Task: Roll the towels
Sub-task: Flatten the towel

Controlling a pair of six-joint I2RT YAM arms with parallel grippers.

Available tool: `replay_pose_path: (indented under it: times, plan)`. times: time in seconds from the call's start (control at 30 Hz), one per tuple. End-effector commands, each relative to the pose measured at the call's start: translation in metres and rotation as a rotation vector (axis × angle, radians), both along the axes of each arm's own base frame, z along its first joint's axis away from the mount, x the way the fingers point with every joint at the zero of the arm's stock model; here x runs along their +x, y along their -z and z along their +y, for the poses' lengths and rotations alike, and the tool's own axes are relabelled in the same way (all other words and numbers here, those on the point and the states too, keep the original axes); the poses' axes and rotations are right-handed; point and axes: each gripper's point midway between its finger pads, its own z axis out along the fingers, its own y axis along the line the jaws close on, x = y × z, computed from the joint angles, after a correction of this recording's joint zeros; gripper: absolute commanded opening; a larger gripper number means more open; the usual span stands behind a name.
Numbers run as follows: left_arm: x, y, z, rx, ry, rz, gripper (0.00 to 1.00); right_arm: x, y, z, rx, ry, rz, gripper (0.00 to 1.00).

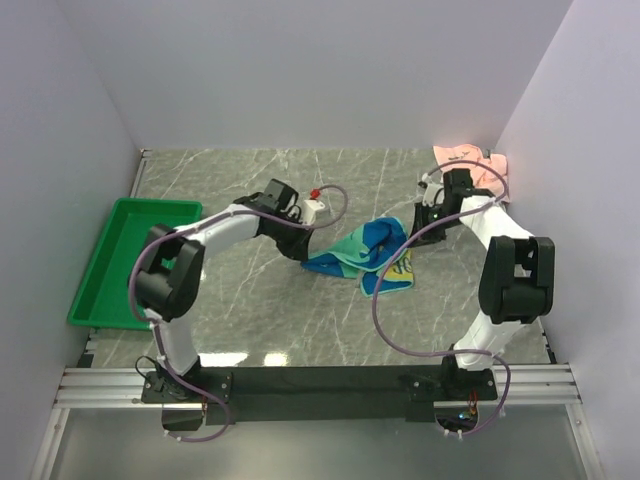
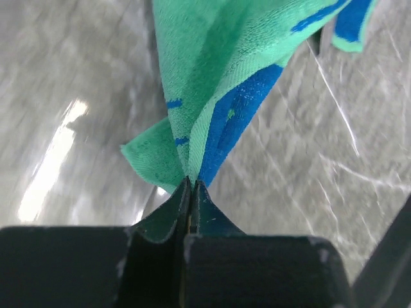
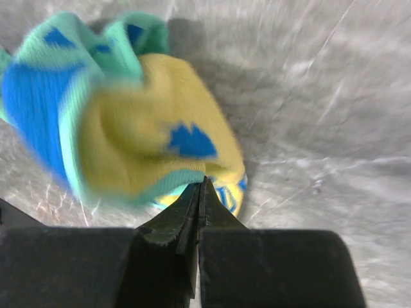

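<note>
The left end effector [image 2: 191, 183] is closed tight on a corner of the teal and blue towel [image 2: 218, 77]. In the left wrist view the two dark fingers meet with a fold of cloth pinched between their tips. From there the towel rises up and away in a stretched, creased band, clear of the marbled table [image 1: 250, 310].

The right end effector [image 3: 202, 183] is also closed, its tips meeting on the hem at the opposite end of that towel. The right wrist view is blurred, so how much cloth lies between the fingers cannot be made out. That view shows a yellow face with blue marks, bunched into a rounded lump just beyond the fingertips. The left wrist view shows only teal and blue.

The top view shows what neither wrist camera does. The towel lies crumpled between the two arms, the left end effector at its left end and the right one at its right end.

The pink towel [image 1: 470, 165] sits well beyond the teal towel, in the far right corner of the table. The green tray [image 1: 100, 262] lies well to the left of the teal towel, against the left wall.
</note>
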Motion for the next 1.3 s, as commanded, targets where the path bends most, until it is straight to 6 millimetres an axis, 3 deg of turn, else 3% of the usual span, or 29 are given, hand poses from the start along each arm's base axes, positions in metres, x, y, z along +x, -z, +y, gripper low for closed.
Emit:
replay_pose_path:
  times: [0.0, 0.07, 0.1, 0.2, 0.27, 0.3, 0.37, 0.4, 0.53, 0.63, 0.67, 0.77, 0.83, 1.07, 1.27]
  plan:
    - [-0.008, -0.037, 0.019, -0.038, -0.05, -0.021, 0.0, 0.011, -0.035, -0.01, -0.007, -0.03, -0.085, 0.0]
    - [-0.019, -0.041, 0.028, -0.033, -0.047, -0.018, 0.0, 0.009, -0.04, -0.016, -0.021, -0.043, -0.068, 0.0]
    - [-0.023, -0.054, 0.03, -0.046, -0.044, -0.046, 0.0, 0.017, -0.051, -0.019, -0.034, -0.061, -0.101, 0.0]
    - [-0.04, -0.061, 0.042, -0.039, -0.034, -0.051, 0.0, 0.032, -0.059, -0.024, -0.063, -0.086, -0.124, 0.0]
    - [-0.049, -0.055, 0.049, -0.018, -0.031, -0.035, 0.0, 0.039, -0.047, -0.018, -0.054, -0.1, -0.079, 0.0]
    - [-0.051, -0.053, 0.051, -0.009, -0.029, -0.03, 0.0, 0.051, -0.054, -0.015, -0.054, -0.112, -0.096, 0.0]
    - [-0.053, -0.045, 0.054, 0.012, -0.04, -0.012, 0.0, 0.054, -0.04, -0.006, -0.044, -0.132, -0.031, 0.16]
    - [-0.054, -0.041, 0.054, 0.017, -0.049, 0.003, 0.0, 0.061, -0.045, -0.004, -0.042, -0.13, -0.043, 0.32]
    - [-0.056, -0.032, 0.053, 0.022, -0.064, 0.042, 0.01, 0.058, -0.054, -0.014, -0.082, -0.12, -0.042, 0.55]
    - [-0.054, -0.028, 0.053, 0.026, -0.079, 0.048, 0.01, 0.037, -0.05, -0.022, -0.09, -0.121, -0.006, 0.55]
    - [-0.054, -0.028, 0.053, 0.026, -0.079, 0.048, 0.01, 0.021, -0.047, -0.021, -0.088, -0.128, 0.009, 0.55]
    - [-0.051, -0.025, 0.053, 0.032, -0.096, 0.048, 0.01, 0.008, -0.046, -0.012, -0.083, -0.142, -0.035, 0.54]
    - [-0.048, -0.023, 0.054, 0.04, -0.102, 0.049, 0.01, -0.006, -0.03, 0.002, -0.094, -0.167, -0.002, 0.52]
    - [-0.044, -0.02, 0.055, 0.068, -0.1, 0.05, 0.01, 0.014, -0.004, 0.035, -0.146, -0.163, -0.032, 0.46]
    - [-0.042, -0.022, 0.058, 0.077, -0.113, 0.04, 0.01, 0.029, 0.022, 0.041, -0.208, -0.155, -0.01, 0.54]
